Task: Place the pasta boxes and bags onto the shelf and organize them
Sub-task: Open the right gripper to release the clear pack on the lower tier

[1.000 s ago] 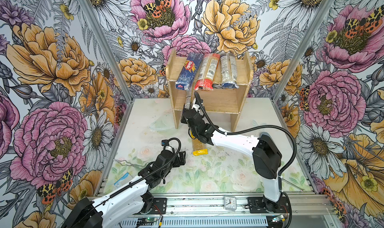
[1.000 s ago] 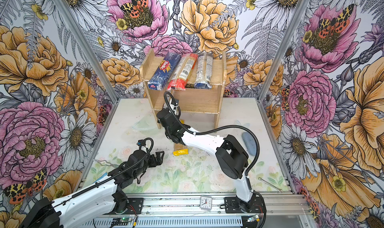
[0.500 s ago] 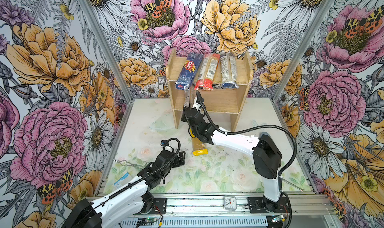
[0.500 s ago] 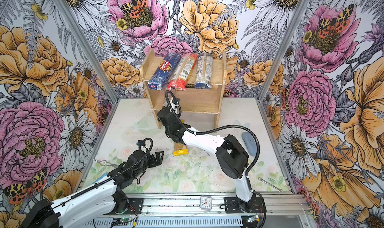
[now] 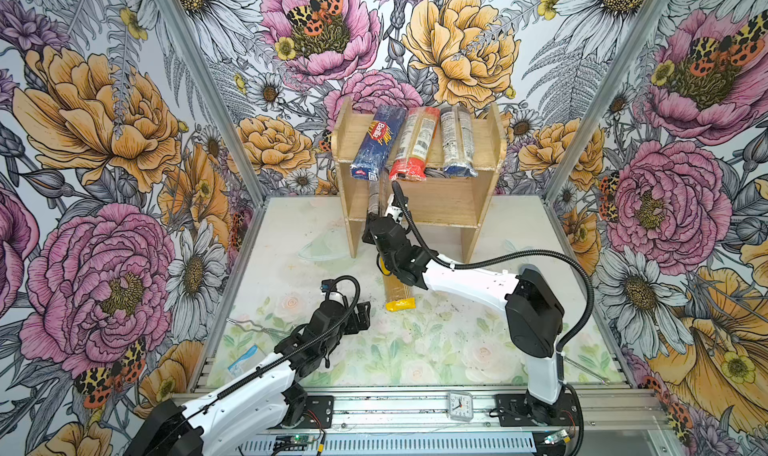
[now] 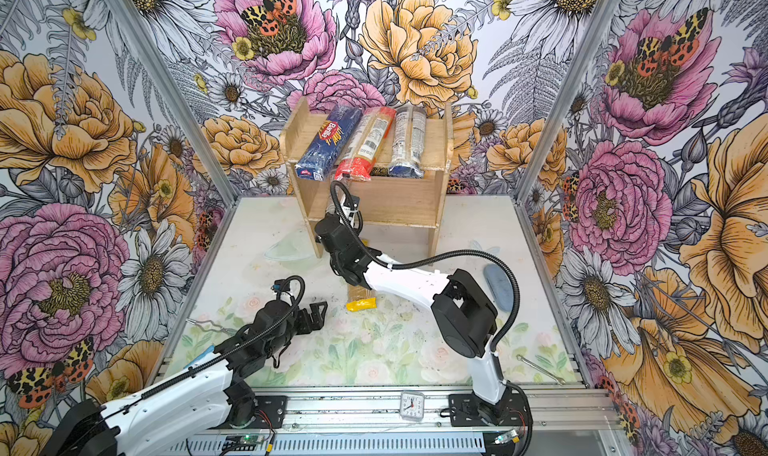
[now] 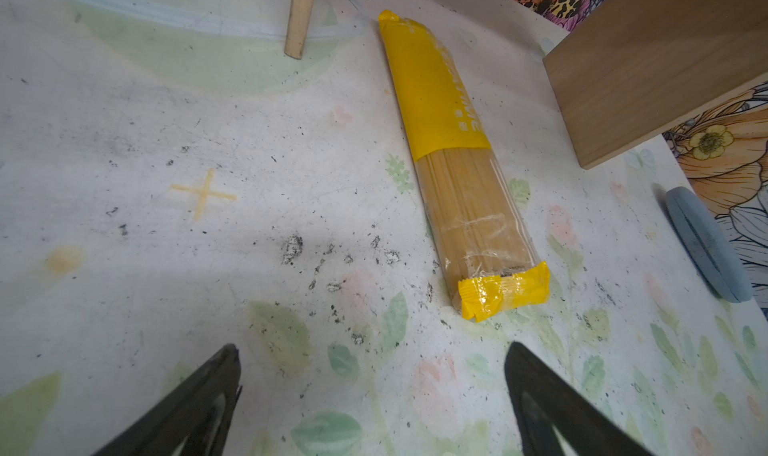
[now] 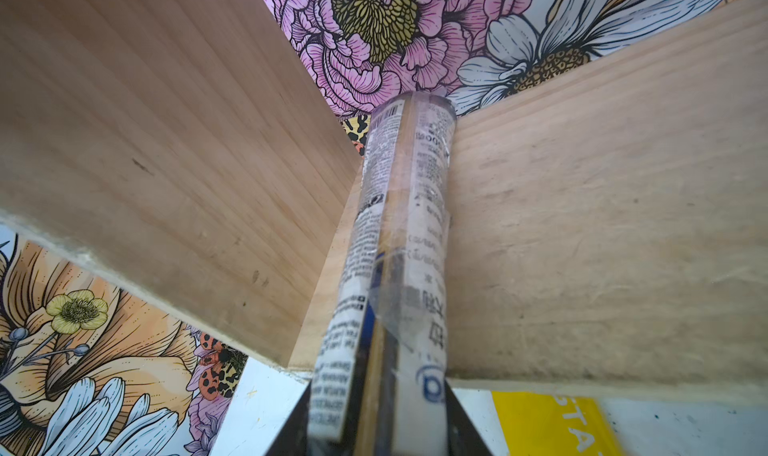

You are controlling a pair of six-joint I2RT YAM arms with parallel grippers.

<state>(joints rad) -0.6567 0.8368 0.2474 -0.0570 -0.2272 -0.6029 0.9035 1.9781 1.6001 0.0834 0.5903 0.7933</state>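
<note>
Floral table (image 5: pixel 457 341): left gripper (image 7: pixel 372 348) released; wrist view reveals right gripper (image 8: pixel 378 395) grasping grey-labelled bag (image 8: pixel 399 225).

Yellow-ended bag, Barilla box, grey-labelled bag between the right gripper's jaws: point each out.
yellow-ended bag (image 7: pixel 461 192), left wrist view, clear middle section.
Barilla box (image 5: pixel 376 142), in a top view, printed top face.
grey-labelled bag (image 8: pixel 399 233), right wrist view, label at mid-length.

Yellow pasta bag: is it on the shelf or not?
Not on it. The yellow pasta bag lies flat on the table, down by a leg of the shelf.
</note>
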